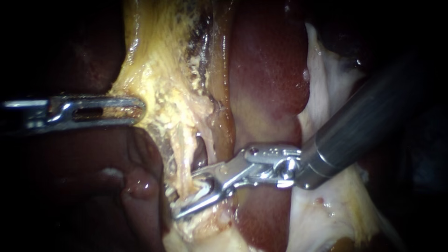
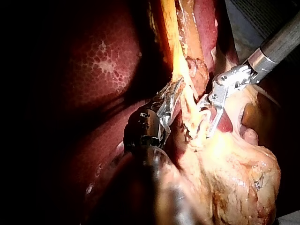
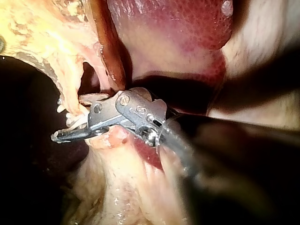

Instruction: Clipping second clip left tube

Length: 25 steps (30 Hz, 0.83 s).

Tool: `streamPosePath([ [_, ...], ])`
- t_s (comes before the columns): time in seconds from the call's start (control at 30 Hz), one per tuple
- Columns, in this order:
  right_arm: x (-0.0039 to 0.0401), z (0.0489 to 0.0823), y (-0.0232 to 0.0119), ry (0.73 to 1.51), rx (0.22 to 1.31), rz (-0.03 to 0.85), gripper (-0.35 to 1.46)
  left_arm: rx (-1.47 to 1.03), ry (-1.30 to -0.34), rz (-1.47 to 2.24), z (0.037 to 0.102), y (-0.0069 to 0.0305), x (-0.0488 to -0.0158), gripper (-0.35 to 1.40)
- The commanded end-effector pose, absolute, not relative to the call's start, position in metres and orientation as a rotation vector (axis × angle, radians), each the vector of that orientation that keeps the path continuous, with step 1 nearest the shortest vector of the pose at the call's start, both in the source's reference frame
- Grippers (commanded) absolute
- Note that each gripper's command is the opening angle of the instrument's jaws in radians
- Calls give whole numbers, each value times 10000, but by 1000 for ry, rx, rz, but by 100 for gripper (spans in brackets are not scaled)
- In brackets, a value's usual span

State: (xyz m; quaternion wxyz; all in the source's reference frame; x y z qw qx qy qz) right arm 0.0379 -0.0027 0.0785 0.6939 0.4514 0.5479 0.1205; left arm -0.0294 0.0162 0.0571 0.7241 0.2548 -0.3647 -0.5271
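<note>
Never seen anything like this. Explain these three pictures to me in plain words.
This is a surgical robot working at a bench on a pig's liver, the dark red mass. One picture comes from the endoscope, close to the tissue. The other two come from cameras on each arm. The left instrument enters from the left, and its pincer is shut on yellowish tissue. The right instrument enters from the right, and its pincer stands open astride a pale tube.
</note>
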Motion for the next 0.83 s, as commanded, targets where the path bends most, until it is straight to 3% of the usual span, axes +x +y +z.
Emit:
streamPosePath([
  [0.03,377,785,-27,1224,1006,270,24,562,-805,-1163,571,162,-294,-35],
  [0.13,372,784,-26,1224,1005,270,-28,562,-805,-1163,571,162,-294,-35],
  [0.17,370,784,-25,1225,997,279,-35,563,-805,-1163,570,162,-294,-35],
  [0.83,366,785,-21,1226,989,297,-35,562,-805,-1163,570,162,-294,-35],
])
